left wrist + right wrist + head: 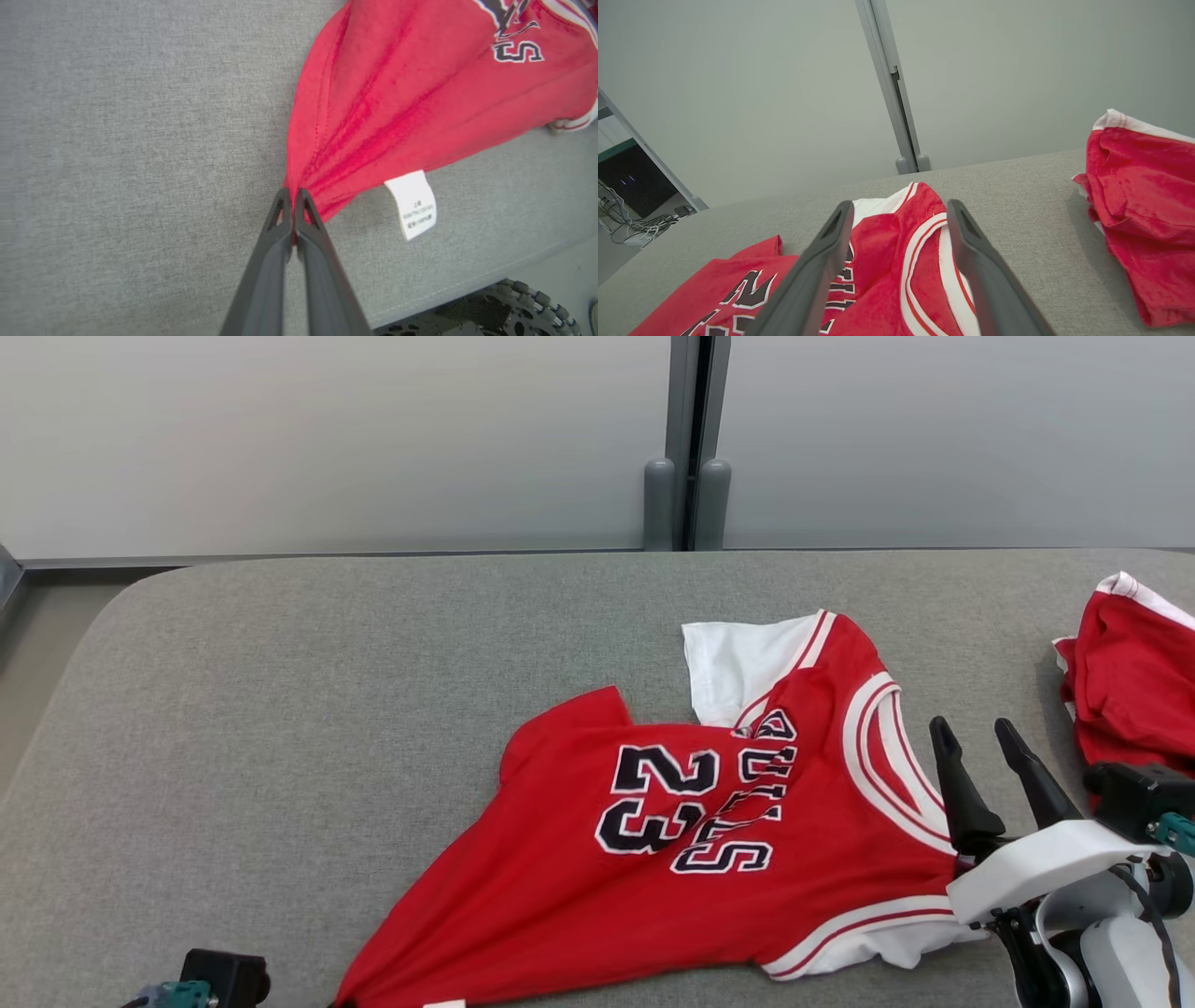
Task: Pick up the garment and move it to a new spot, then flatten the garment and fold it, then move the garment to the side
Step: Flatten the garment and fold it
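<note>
Garment (pixel 709 821): red jersey, number 23 face up, lying rumpled on the grey table (pixel 280 709). It sits right of the table's middle, with its bottom corner drawn towards the table's near edge.

At the table's near edge: left gripper (pixel 293 196) clamped tight on that bunched corner. Cloth fans out from the pinch in taut creases. White care label (pixel 413 205) lies on the table just beside the pinch, free of the fingers.

Step in hand, as I read it: pulling the corner out to flatten the jersey, with one corner secured and the other side not yet taken.
- Do not lift on the left pinch alone. The jersey would likely hang as a rope and land crumpled.
- Bring the right gripper down onto the striped neckline band and catch both layers.
- Draw both grippers apart, keeping the cloth lightly stretched between them.

Farther in from the near edge: right gripper (pixel 971 726), jaws wide apart with nothing between them. It is poised at the jersey's right side by the white-and-red neckline band (pixel 878 747). Its fingertips do not touch cloth. The jersey's body spans between the two grippers.

Towards the table's far edge: a white panel (pixel 738 672) of the jersey lies turned out.

At the table's right edge: a second red garment (pixel 1130 681) lies heaped, apart from the jersey. Keep the right arm clear of it.

Beyond the far edge: grey wall post (pixel 686 504).
</note>
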Controlling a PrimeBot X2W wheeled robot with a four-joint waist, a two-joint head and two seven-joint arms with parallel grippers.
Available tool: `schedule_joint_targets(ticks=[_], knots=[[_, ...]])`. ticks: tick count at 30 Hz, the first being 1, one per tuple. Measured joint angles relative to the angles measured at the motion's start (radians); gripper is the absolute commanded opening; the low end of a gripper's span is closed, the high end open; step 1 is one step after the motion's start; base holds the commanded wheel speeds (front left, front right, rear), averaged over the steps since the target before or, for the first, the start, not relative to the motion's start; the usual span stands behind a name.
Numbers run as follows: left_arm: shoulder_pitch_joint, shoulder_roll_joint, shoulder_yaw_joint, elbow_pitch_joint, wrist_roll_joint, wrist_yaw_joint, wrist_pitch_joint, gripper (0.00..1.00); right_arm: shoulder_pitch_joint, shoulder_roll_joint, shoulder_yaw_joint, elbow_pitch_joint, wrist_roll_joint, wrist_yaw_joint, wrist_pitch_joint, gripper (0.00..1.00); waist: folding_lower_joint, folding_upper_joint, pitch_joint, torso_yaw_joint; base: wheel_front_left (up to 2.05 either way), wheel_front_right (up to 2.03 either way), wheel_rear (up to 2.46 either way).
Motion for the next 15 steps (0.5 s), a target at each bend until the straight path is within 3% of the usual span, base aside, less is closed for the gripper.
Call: schedule_joint_targets(ticks=[5, 6, 7, 8, 15], knots=[[0.000, 0.001, 0.005, 0.060, 0.007, 0.005, -0.023, 0.00, 0.001, 0.000, 0.001, -0.003, -0.004, 0.000, 0.009, 1.00, 0.0000, 0.0000, -0.005, 0.002, 0.00, 0.00, 0.00], [0.000, -0.005, 0.005, 0.078, 0.007, 0.002, -0.032, 0.15, 0.001, 0.000, 0.001, -0.003, -0.007, 0.000, 0.010, 1.00, 0.0000, 0.0000, -0.007, 0.001, 0.00, 0.00, 0.00], [-0.001, -0.011, 0.003, 0.096, 0.006, -0.004, -0.037, 0.51, 0.001, 0.000, 0.002, -0.004, -0.007, 0.000, 0.014, 1.00, 0.0000, 0.0000, -0.009, 0.000, 0.00, 0.00, 0.00], [-0.001, -0.016, 0.000, 0.110, 0.000, -0.007, -0.038, 1.00, 0.001, 0.000, 0.003, -0.004, -0.008, 0.000, 0.016, 1.00, 0.0000, 0.0000, -0.010, -0.001, 0.00, 0.00, 0.00], [-0.005, -0.006, 0.010, 0.131, 0.007, -0.002, -0.064, 1.00, 0.007, 0.000, 0.002, -0.010, -0.008, 0.000, 0.021, 1.00, 0.0000, 0.0000, -0.020, -0.013, 0.00, 0.00, 0.00]])
